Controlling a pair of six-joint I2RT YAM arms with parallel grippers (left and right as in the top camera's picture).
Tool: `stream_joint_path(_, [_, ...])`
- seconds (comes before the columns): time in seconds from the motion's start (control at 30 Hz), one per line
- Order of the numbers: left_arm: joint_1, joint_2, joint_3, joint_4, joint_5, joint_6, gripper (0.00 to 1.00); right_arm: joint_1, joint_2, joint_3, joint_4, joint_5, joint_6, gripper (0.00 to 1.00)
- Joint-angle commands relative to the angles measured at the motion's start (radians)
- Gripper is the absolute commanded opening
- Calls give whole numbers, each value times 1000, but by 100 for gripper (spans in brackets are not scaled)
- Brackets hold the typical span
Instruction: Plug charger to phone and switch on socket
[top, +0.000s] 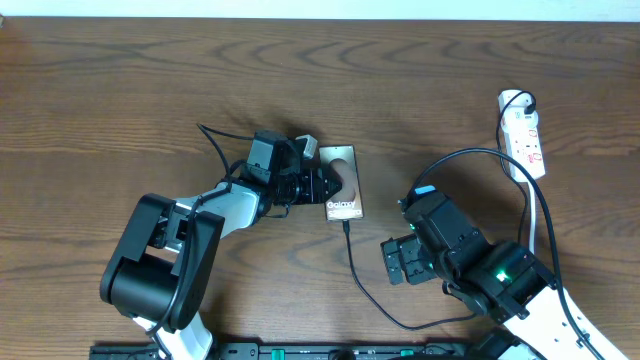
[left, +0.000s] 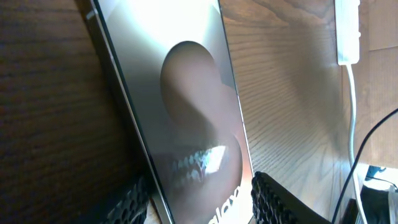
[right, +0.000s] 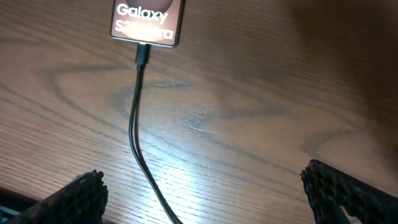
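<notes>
The phone (top: 341, 182) lies face up on the wooden table, its silvery face showing a dark oval and white "Galaxy" lettering. My left gripper (top: 322, 186) reaches in from the left. In the left wrist view the phone (left: 186, 93) fills the gap between the textured black fingers (left: 280, 199), which sit on its two edges. The charger cable (top: 362, 280) runs from the phone's near end, and its connector (right: 142, 55) sits against the phone's bottom edge (right: 147, 25). My right gripper (right: 202, 186) hovers open over the cable. The white socket (top: 522, 125) lies at the far right.
A black plug (top: 530, 108) sits in the socket's far end, and thick black arm cables (top: 470, 160) arc over the right arm. A white cord (left: 351, 124) runs down from the socket (left: 348, 31). Bare wood spans the back and the left.
</notes>
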Motion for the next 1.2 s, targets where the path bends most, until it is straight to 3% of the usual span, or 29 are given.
stream_joint_path(0.0, [7, 59, -43, -47, -173, 13, 55, -5, 1, -5, 3, 12, 13, 99])
stream_joint_path(0.53, [10, 57, -43, -53, -173, -5, 55, -5, 1, -5, 14, 11, 22, 99])
stream_joint_path(0.7, [74, -1, -43, -119, -85, -10, 55, -5, 1, -5, 73, 11, 84, 99])
stream_joint_path(0.73, [87, -15, -43, -145, -79, -10, 55, -5, 1, -5, 89, 12, 84, 88])
stream_joint_path(0.8, [114, -55, -43, -218, -76, -6, 55, -5, 1, -5, 124, 13, 84, 58])
stream_joint_path(0.87, [139, -100, -43, -300, -76, 27, 55, -5, 1, -5, 145, 29, 85, 22])
stream_joint_path(0.9, [148, -126, -43, -345, -77, 54, 55, -5, 1, -5, 149, 51, 100, 9])
stream_joint_path(0.93, [153, -150, -43, -383, -86, 78, 55, -6, 1, -5, 144, 91, 145, 2])
stream_joint_path(1.1, [105, -274, -58, -524, -271, 129, 54, -58, 0, -5, 10, 329, 489, 1])
stream_joint_path(1.17, [56, -324, -61, -563, -325, 129, 54, -125, 0, -4, -13, 386, 533, 1])
